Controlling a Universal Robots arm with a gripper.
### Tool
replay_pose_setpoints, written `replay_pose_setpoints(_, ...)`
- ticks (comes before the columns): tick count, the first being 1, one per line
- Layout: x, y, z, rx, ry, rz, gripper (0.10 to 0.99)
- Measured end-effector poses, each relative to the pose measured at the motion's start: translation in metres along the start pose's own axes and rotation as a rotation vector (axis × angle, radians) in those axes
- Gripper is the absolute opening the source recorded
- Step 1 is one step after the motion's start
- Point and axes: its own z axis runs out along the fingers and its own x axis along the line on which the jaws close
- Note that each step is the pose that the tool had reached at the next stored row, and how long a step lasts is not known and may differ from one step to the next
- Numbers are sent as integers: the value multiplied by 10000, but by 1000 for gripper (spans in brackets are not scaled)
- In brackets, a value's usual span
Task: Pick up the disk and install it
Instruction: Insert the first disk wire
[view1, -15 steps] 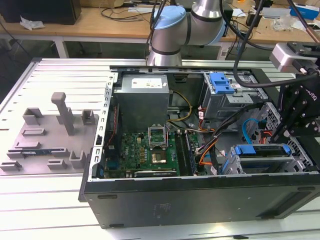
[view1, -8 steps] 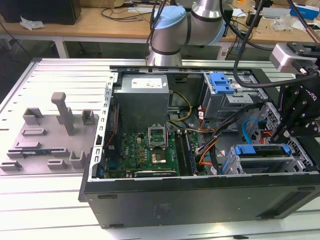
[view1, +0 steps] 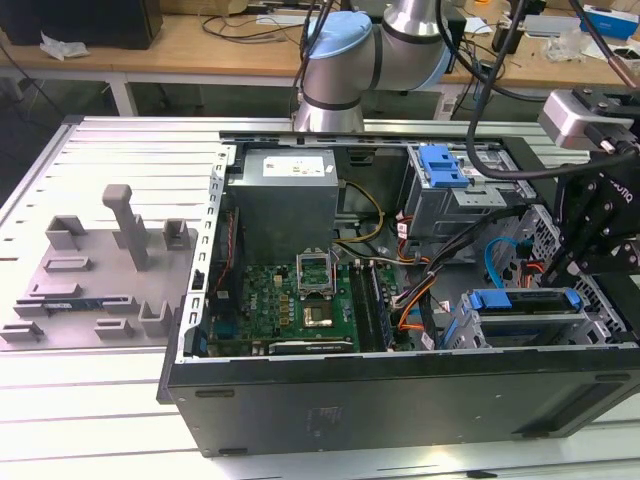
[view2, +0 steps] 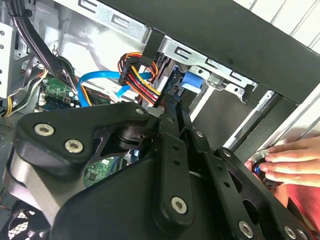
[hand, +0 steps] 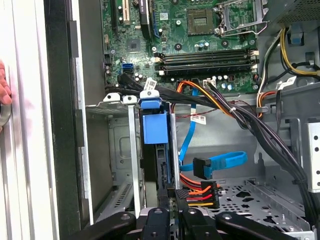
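Going by the exterior view, left to right:

- Far left: grey slotted fixture plate (view1: 90, 270) on the white table (view1: 80, 420), carrying grey plastic holders.
- Next: open black tower computer case (view1: 400, 395) lying on its side. The green motherboard (view1: 300, 300) is in its left half and the big grey metal power supply box (view1: 285, 195) is behind that, on the far side.
- Right of centre, far side: small blue plastic clip (view1: 445, 165) on top of the upper drive cage.
- Near right corner of the case: the disk (view1: 525, 302), a black drive in a bright blue bracket. It stands on edge in the silver metal drive cage (view1: 455, 330). In the first wrist view it's edge-on in the cage slot, blue tab outward.
- Right edge: my black gripper (hand: 172, 220), at the disk's end and lined up with it. My jaws are nearly closed. Can't tell whether they have hold of the disk.
- Person's hand (view2: 295, 162) is clear of the case wall, near me.
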Motion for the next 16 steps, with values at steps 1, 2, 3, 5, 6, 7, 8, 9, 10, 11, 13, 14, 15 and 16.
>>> replay_pose_setpoints(1, 0, 15, 0, 29, -1, 1, 165)
replay_pose_setpoints(2, 0, 16, 0, 39, -2, 2, 165)
replay_pose_setpoints(3, -1, 16, 0, 40, -1, -8, 165)
replay_pose_setpoints(5, -1, 16, 1, 40, -2, -10, 165)
replay_pose_setpoints(6, -2, 12, 1, 40, -2, -8, 165)
replay_pose_setpoints(7, -2, 6, 1, 40, -3, -9, 165)
replay_pose_setpoints(8, -2, 5, 1, 40, -1, -9, 165)
replay_pose_setpoints(9, -2, 5, 2, 40, -1, -9, 165)
replay_pose_setpoints(10, -2, 5, 2, 40, -1, -10, 165)
replay_pose_setpoints(11, -2, 5, 2, 40, -1, -10, 165)
replay_pose_setpoints(13, -2, 5, 2, 41, -1, -10, 165)
replay_pose_setpoints(14, 0, 4, 5, 40, -5, -10, 165)
replay_pose_setpoints(15, 1, 4, 6, 40, -4, -10, 165)
replay_pose_setpoints(16, 1, 4, 7, 40, -3, -10, 165)
